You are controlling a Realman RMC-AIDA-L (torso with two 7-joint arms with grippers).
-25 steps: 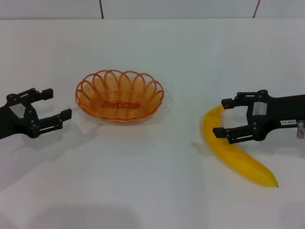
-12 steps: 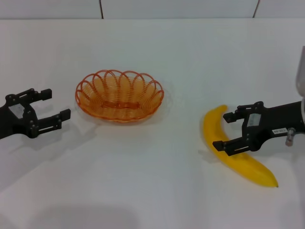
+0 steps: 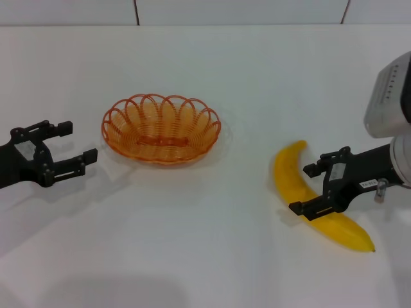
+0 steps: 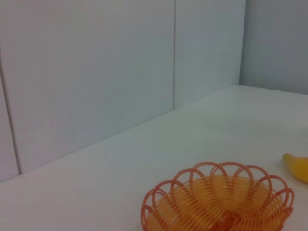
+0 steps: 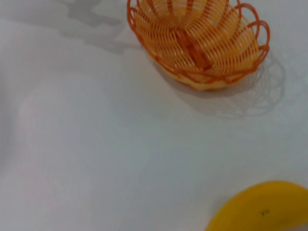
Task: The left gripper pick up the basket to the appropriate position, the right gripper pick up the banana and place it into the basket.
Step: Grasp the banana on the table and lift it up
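Orange wire basket (image 3: 161, 129) sits on the white table (image 3: 205, 256); left gripper (image 3: 65, 147) waits spread beside it, right gripper (image 3: 313, 189) spread astride the banana (image 3: 307, 199) to pinch. Left wrist: basket (image 4: 217, 199) near. Right wrist: banana (image 5: 262, 209) just below.

The basket (image 3: 161, 129), a shallow oval of orange looped wire with a scalloped rim, sits upright and empty on the white table. The banana (image 3: 313, 196), large, curved, bright yellow with a dark tip, lies flat well to its right.
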